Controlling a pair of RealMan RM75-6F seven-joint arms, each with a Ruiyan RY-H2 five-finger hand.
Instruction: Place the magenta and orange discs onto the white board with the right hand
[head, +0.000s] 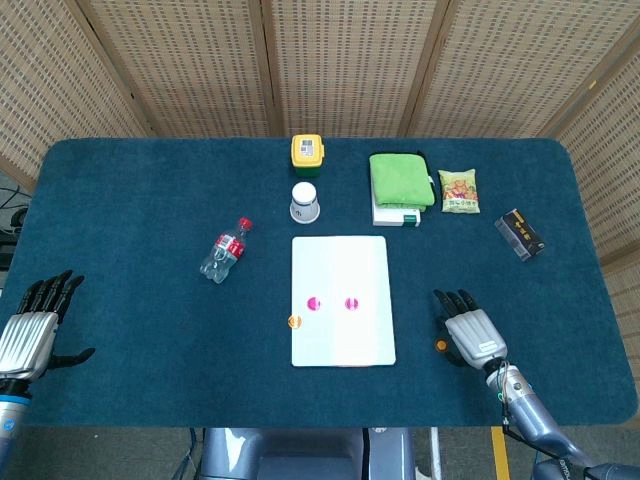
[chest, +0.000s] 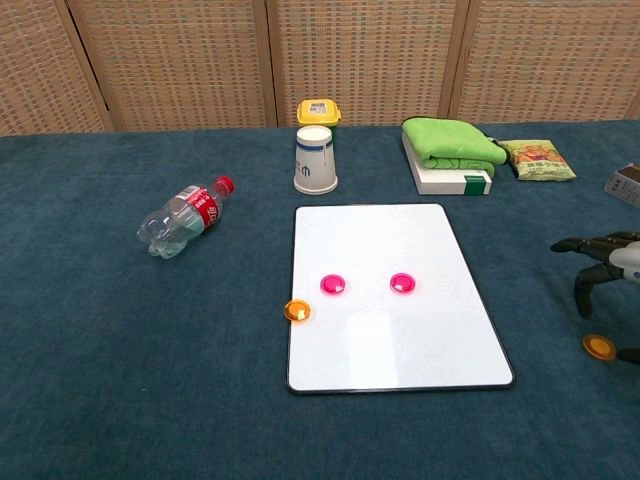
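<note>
Two magenta discs (head: 313, 303) (head: 351, 303) lie on the white board (head: 340, 265); in the chest view they show as the left magenta disc (chest: 332, 284) and the right magenta disc (chest: 402, 283) on the board (chest: 380, 235). One orange disc (head: 294, 321) (chest: 297, 311) sits on the board's left edge. A second orange disc (head: 440, 346) (chest: 600, 347) lies right of the board, beside my right hand (head: 470, 332) (chest: 608, 262), which hovers over it with fingers spread, holding nothing. My left hand (head: 30, 335) stays open at the table's left edge.
A plastic bottle (head: 224, 250) lies left of the board. A paper cup (head: 305, 202) and a yellow box (head: 307, 151) stand behind it. A green towel on a box (head: 400, 180), a snack packet (head: 459, 190) and a small dark box (head: 520, 234) sit at the back right.
</note>
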